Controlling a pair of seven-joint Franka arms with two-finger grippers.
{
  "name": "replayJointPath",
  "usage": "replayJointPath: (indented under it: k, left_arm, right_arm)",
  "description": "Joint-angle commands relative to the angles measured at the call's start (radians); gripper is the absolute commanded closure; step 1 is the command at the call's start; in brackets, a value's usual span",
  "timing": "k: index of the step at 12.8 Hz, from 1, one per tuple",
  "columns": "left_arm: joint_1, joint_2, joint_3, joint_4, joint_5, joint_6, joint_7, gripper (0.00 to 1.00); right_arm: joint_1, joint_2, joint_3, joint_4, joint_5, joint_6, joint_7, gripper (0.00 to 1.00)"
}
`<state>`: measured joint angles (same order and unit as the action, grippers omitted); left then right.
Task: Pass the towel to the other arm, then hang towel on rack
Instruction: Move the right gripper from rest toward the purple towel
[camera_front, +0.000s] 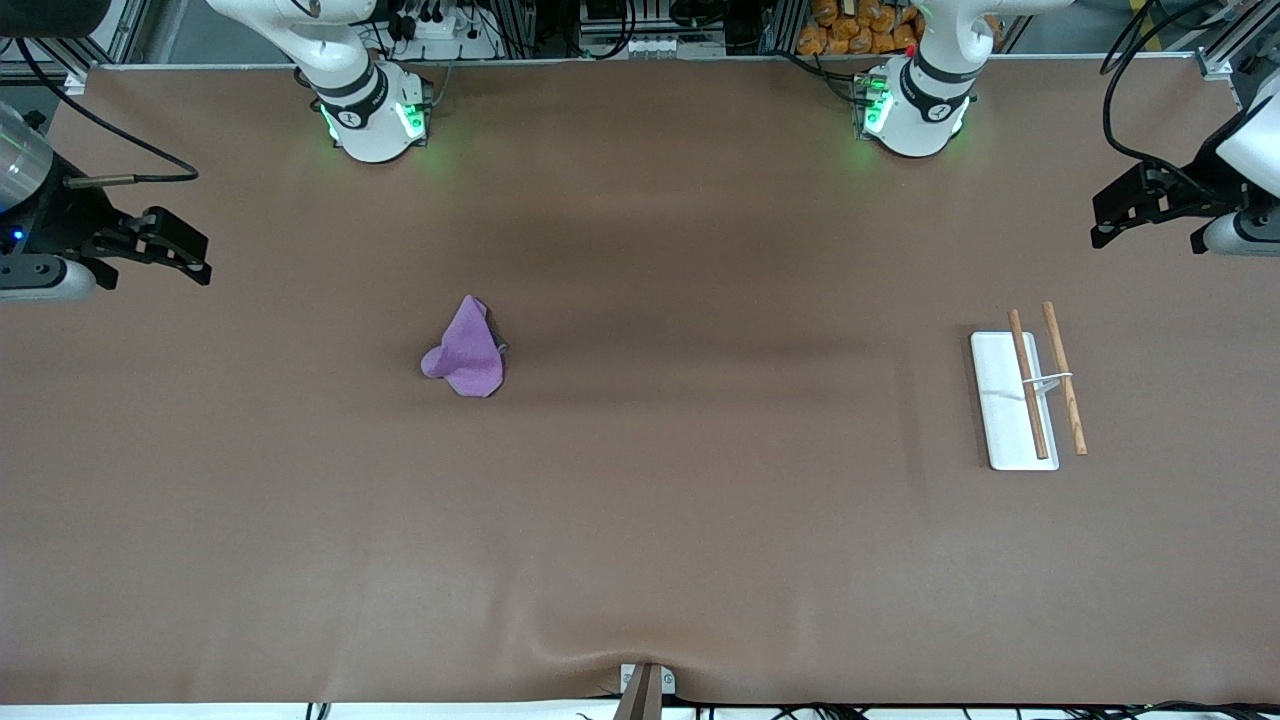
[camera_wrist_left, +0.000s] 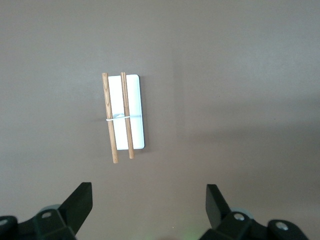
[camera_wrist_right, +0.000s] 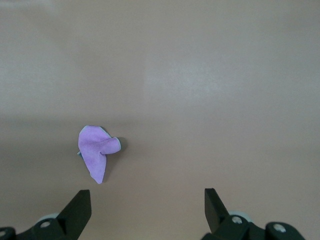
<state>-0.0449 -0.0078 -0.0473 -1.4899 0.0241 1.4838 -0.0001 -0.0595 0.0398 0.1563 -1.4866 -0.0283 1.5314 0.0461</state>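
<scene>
The purple towel (camera_front: 466, 350) lies crumpled on the brown table, toward the right arm's end, with a dark grey edge showing. It also shows in the right wrist view (camera_wrist_right: 95, 152). The rack (camera_front: 1008, 400) is a white base plate with two wooden rods (camera_front: 1028, 385) joined by a thin white bracket. It lies toward the left arm's end and shows in the left wrist view (camera_wrist_left: 136, 112). My right gripper (camera_front: 200, 258) (camera_wrist_right: 147, 202) is open and empty, up in the air at its end of the table. My left gripper (camera_front: 1100, 222) (camera_wrist_left: 149, 200) is open and empty, up over its end.
The brown table mat (camera_front: 700, 500) is wide and flat, with a slight bulge at its front edge by a camera mount (camera_front: 645, 685). The arms' bases (camera_front: 375, 115) (camera_front: 915, 110) stand along the edge farthest from the front camera.
</scene>
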Motion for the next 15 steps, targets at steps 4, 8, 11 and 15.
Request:
replayJointPath:
  k: [4,8,11,15]
  left_arm:
    - [-0.009,0.002,0.007,0.013,0.008,-0.020,0.003,0.00]
    - [-0.012,0.002,-0.006,-0.004,0.013,-0.030,0.003,0.00]
    - [-0.012,0.000,-0.008,-0.023,0.002,-0.045,-0.003,0.00]
    - [-0.012,-0.004,-0.008,-0.047,0.000,-0.039,-0.003,0.00]
  right_arm:
    - [-0.023,0.000,0.008,0.003,0.005,-0.008,0.011,0.00]
    - [-0.020,0.017,0.009,0.000,0.001,-0.022,0.009,0.00]
    - [-0.042,0.052,0.006,0.005,-0.010,-0.017,-0.003,0.00]
    - [-0.080,0.195,0.006,0.009,-0.010,0.006,-0.017,0.00]
